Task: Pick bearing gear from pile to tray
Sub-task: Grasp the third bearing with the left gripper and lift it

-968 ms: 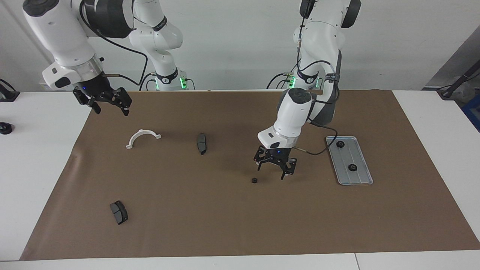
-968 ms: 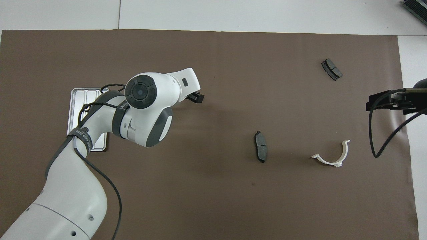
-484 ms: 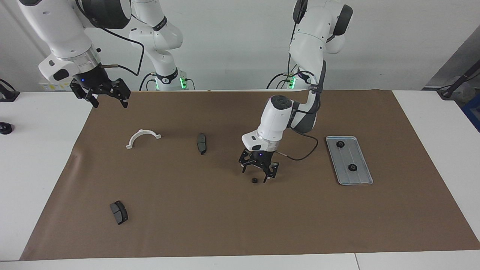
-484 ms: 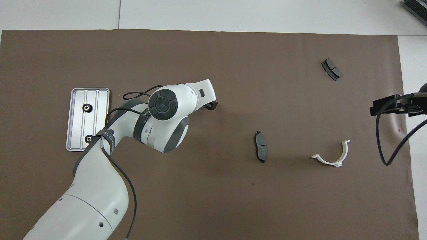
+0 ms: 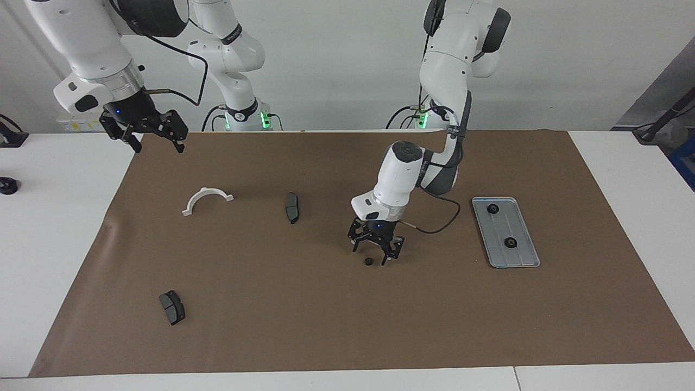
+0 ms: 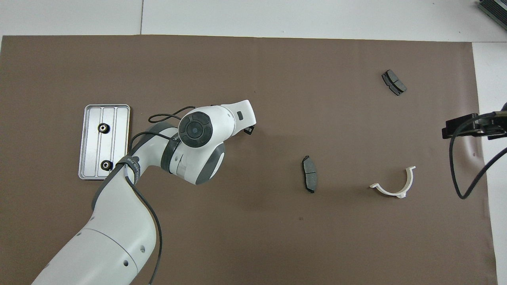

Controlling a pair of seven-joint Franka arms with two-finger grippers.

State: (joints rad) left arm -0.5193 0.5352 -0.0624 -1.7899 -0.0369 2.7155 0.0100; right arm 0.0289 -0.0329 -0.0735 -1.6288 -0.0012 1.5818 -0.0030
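Note:
One small black bearing gear (image 5: 368, 262) lies on the brown mat near the middle of the table. My left gripper (image 5: 373, 256) is down at the mat right over it, fingers still apart on either side of it. In the overhead view the left arm's wrist hides this gear, and only a tip of the left gripper (image 6: 248, 130) shows. The silver tray (image 5: 502, 225) (image 6: 115, 138) lies toward the left arm's end and holds two black gears (image 5: 493, 208) (image 5: 510, 243). My right gripper (image 5: 144, 136) (image 6: 471, 124) hangs open in the air over the mat's edge at the right arm's end.
A white half-ring bracket (image 5: 206, 200) (image 6: 394, 186) and a dark brake pad (image 5: 292, 207) (image 6: 309, 179) lie between the two grippers. A second brake pad (image 5: 172, 307) (image 6: 393, 82) lies farther from the robots, toward the right arm's end.
My left gripper has shifted a little sideways above the loose gear, come down over it, and its fingers have narrowed. The right gripper has risen a little.

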